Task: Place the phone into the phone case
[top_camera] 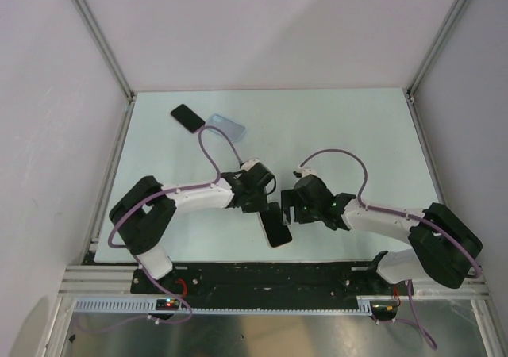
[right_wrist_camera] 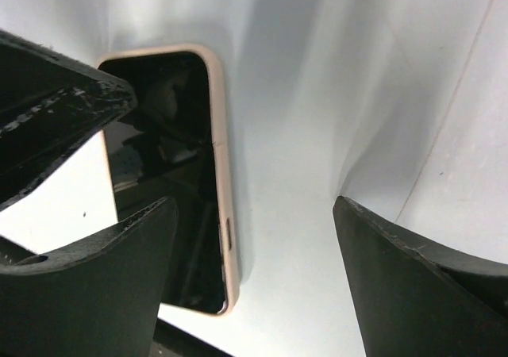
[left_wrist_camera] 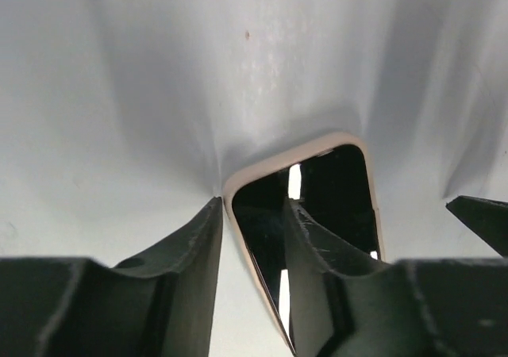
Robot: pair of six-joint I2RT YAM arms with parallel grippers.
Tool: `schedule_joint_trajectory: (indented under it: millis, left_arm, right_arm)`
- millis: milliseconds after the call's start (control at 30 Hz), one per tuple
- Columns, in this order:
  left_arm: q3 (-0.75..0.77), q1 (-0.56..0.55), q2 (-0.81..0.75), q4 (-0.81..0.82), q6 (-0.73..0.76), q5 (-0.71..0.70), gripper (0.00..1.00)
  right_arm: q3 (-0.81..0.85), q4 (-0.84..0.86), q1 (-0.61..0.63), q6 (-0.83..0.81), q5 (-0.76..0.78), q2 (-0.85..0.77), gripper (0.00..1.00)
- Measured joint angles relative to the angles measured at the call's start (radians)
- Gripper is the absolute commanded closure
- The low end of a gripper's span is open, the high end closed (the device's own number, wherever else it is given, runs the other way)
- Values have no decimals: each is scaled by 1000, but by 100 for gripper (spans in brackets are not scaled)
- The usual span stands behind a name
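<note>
A black phone [top_camera: 277, 226] with a pinkish-beige rim lies near the table's front edge, between my two grippers. My left gripper [top_camera: 262, 202] is partly open and straddles the phone's long edge [left_wrist_camera: 252, 205]: one finger is beside the rim and the other over the screen [left_wrist_camera: 341, 190]. My right gripper [top_camera: 287, 213] is wide open [right_wrist_camera: 254, 202]. One of its fingers is above the phone [right_wrist_camera: 171, 135], the other is over bare table. The light blue phone case [top_camera: 226, 125] lies empty at the back left, far from both grippers.
A flat black slab [top_camera: 187, 117] lies just left of the case. White walls and metal frame posts [top_camera: 99, 36] enclose the table. The black front rail [top_camera: 262, 278] runs just below the phone. The left gripper's finger [right_wrist_camera: 55, 119] shows in the right wrist view.
</note>
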Motion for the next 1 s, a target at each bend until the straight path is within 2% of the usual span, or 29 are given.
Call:
schedule_joint_trajectory:
  millis: [67,433,567,733,1000]
  left_arm:
    - [0,-2,-4,-13,-1,24,56]
    - [-91,-24,-162,-35,-23,103,71]
    - [-135,-75,-174,-34,-42,119,72]
    - [-160,-137,-173,-30,-70,146,72]
    - [-161,-174,-166,14,-106,172,75]
  right_arm:
    - [-5,-11,21,0,-1,-18,13]
    - [-5,-44,203,1,64,-43,15]
    - [-19,-50,239,10,76,-43,19]
    - [-36,-42,248,22,82,-42,29]
    - [-47,-18,254,50,76,-40,40]
